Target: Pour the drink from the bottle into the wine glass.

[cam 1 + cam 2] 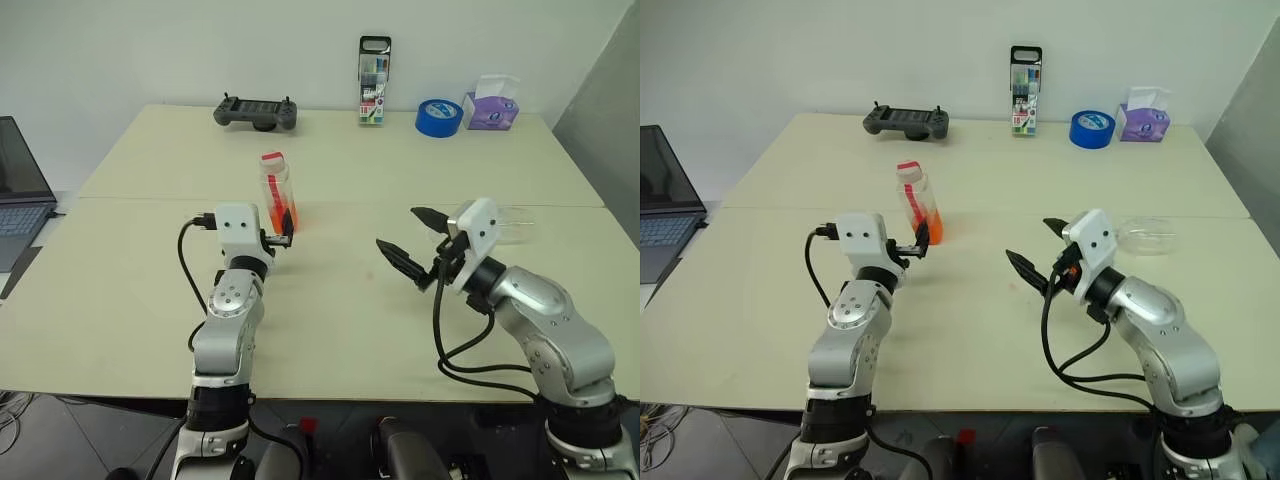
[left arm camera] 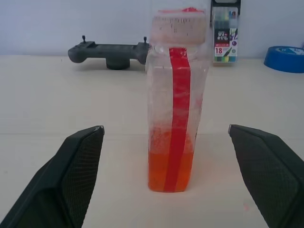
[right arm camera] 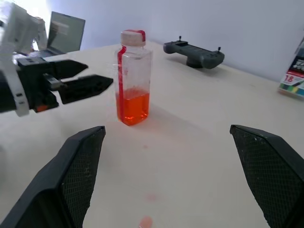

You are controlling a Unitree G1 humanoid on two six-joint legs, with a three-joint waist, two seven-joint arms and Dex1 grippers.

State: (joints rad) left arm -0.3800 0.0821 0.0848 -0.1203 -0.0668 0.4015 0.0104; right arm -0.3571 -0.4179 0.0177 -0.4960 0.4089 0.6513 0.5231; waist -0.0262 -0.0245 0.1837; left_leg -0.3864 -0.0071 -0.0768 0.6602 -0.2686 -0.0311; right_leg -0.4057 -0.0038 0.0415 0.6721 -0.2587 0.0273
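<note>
Head cam: bottle (image 1: 277, 190) stands upright mid-bench (image 1: 330, 330), capped, drink (image 1: 284, 216) only in its bottom third. My left end effector (image 1: 283, 238) sits right in front of it, released, nothing gripped. Right end effector (image 1: 415, 240) is also spread wide and empty, well right of the bottle. The wine glass (image 1: 1145, 237) lies on its side on the bench just beyond the right wrist; partly hidden by the wrist in the left eye, clearer in the right eye.

Left wrist cam adds: bottle centred between the fingers (image 2: 71, 175), gap on both sides, no contact.

Right wrist cam adds: small orange-red drops (image 3: 146, 221) on the bench between that end effector and the bottle, and a side look at the left end effector beside the bottle.

Far edge: gamepad-style controller (image 1: 256, 112), marker pack (image 1: 374, 80), blue tape roll (image 1: 438, 117), tissue box (image 1: 491, 103). Laptop (image 1: 20, 190) off to the left.
</note>
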